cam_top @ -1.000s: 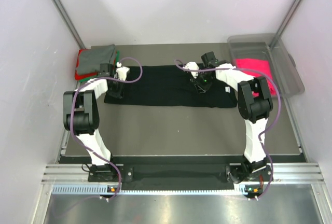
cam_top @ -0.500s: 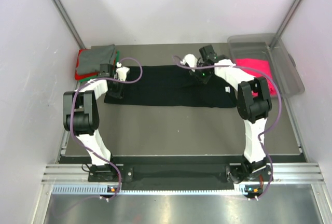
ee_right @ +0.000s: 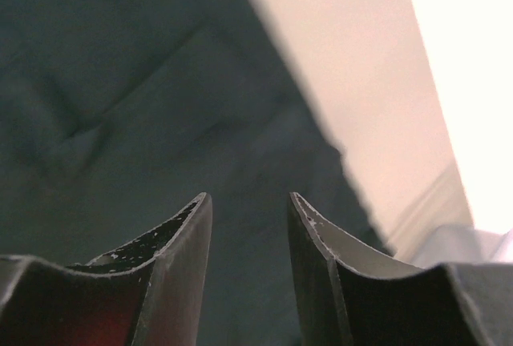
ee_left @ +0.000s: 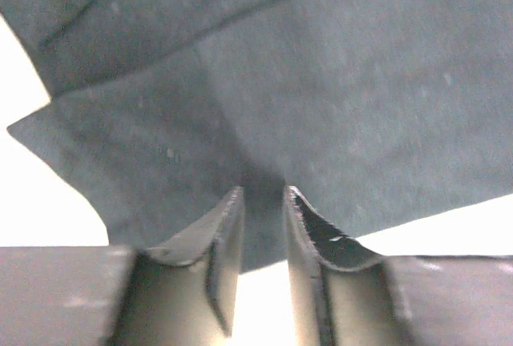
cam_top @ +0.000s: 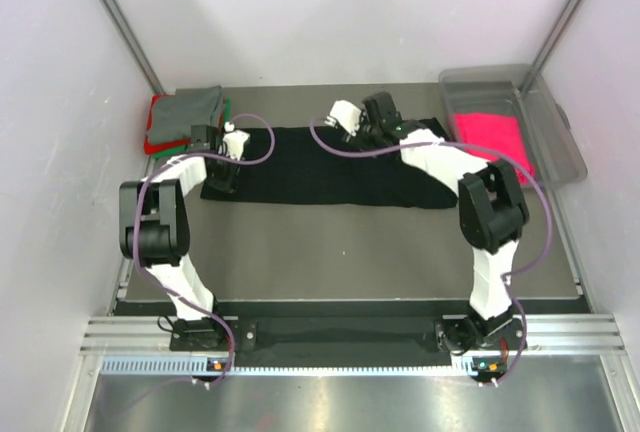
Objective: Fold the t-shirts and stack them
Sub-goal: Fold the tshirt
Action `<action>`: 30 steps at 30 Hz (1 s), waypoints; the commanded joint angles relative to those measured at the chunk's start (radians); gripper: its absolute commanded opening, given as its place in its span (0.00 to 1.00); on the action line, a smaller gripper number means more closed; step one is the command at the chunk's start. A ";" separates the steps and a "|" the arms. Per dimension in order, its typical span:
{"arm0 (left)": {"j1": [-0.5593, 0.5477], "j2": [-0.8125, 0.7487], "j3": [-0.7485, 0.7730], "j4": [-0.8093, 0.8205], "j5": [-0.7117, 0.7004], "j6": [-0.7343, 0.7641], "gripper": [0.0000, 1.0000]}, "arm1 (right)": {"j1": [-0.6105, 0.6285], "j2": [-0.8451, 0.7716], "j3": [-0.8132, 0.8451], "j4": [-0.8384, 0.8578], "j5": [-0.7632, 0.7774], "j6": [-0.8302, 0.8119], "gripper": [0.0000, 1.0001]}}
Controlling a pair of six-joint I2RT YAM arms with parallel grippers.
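Desk and walls: a grey desk [cam_top: 350, 242] is boxed in by pale walls on the left, back and right, and both arm bases sit at its near edge.
Near room: a wide bare strip of desk runs between the bases and the near edge of the cloth.
Black t-shirt [cam_top: 320, 167]: it is laid out as a long band across the middle of the desk, left to right, and lies mostly flat.
Left gripper [ee_left: 263, 194]: it is at the band's left end. Its fingers are drawn close on the black cloth, and creases fan out from the narrow gap between them. A cloth corner juts out to the left, with bright desk showing past it.
Right gripper [ee_right: 248, 198]: it is over the band's far edge, right of centre. Its jaws are parted with nothing between them. Dark cloth lies below, and the cloth's edge and bare desk are just to the right.
Far-left stack: a grey t-shirt [cam_top: 190, 104] lies on a red t-shirt [cam_top: 155, 130] in the back left corner, with a thin green edge [cam_top: 226, 107] showing. The stack is just beyond the left gripper.
Far-right bin: a clear plastic bin [cam_top: 560, 142] against the right wall holds a hot-pink t-shirt [cam_top: 485, 132]. It is near the band's right end.
Far room: only a narrow bare strip separates the band from the back wall.
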 commanded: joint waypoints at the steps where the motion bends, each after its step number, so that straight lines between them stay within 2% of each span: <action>1: 0.002 -0.128 -0.019 -0.027 0.016 0.099 0.34 | 0.010 -0.242 -0.102 0.129 0.087 0.021 0.43; 3: 0.002 -0.208 -0.020 -0.062 0.036 0.154 0.37 | 0.011 -0.311 -0.184 0.102 0.089 0.046 0.44; 8: 0.000 -0.287 0.006 -0.240 0.066 0.424 0.49 | 0.010 -0.552 -0.381 0.007 0.026 0.112 0.46; 13: 0.000 -0.225 0.053 -0.466 0.037 0.647 0.53 | 0.010 -0.721 -0.482 -0.090 -0.046 0.132 0.48; 16: 0.000 -0.150 0.096 -0.524 -0.031 0.711 0.55 | 0.008 -0.790 -0.522 -0.138 -0.061 0.153 0.50; 18: 0.002 -0.097 0.115 -0.555 -0.060 0.731 0.55 | -0.001 -0.825 -0.570 -0.125 -0.075 0.155 0.53; 20: 0.002 -0.077 0.109 -0.514 -0.100 0.742 0.56 | -0.024 -0.848 -0.591 -0.113 -0.091 0.164 0.56; 30: 0.000 0.062 0.158 -0.451 -0.117 0.693 0.56 | -0.059 -0.833 -0.628 -0.093 -0.157 0.190 0.56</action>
